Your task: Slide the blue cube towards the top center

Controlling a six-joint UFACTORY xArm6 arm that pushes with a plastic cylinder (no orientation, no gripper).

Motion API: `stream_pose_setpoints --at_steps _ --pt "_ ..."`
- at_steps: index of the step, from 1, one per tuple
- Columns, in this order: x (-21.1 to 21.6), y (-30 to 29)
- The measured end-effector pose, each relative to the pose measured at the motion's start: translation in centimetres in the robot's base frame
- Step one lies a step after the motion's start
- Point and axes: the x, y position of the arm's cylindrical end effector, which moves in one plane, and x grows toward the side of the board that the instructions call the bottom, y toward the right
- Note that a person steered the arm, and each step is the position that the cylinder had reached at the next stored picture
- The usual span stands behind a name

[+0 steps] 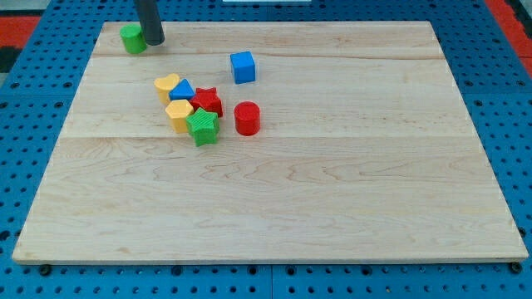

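My tool is a straight dark rod with no jaws, so it neither opens nor closes and grips nothing. My tip (pixel 154 41) rests on the pale wooden table (pixel 332 208) near the view's top left corner. The rod rises out of the frame at the view's top edge.

Just beside my tip, on the view's left, stands a small green plastic block (pixel 131 38). It appears to touch the rod, or nearly so; I cannot tell which. Its shape is a cylinder.

The blue plastic cube (pixel 243 67) sits well apart from my tip, toward the view's right and slightly lower. It stands alone, left of the table's centre line, in the upper part of the table.

Below and left of the blue plastic cube lies a tight cluster of five blocks. A yellow heart-shaped block (pixel 166 85) forms its upper left. A second, smaller blue block (pixel 182 90) touches it on the view's right. A red star-shaped block (pixel 207 100) follows on that side. A yellow block (pixel 179 114) of hexagonal outline lies under these. A green star-shaped block (pixel 202 125) closes the cluster at the view's bottom.

A red cylinder (pixel 247 118) stands just beside the cluster, on the view's right, apart from it.

The table rests on a blue perforated base (pixel 507 100).
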Motion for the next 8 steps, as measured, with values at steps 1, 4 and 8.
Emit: stream_pose_setpoints --at_steps 1,4,8 --pt "0.0 0.1" --pt "8.8 9.4" --pt "7.2 19.5"
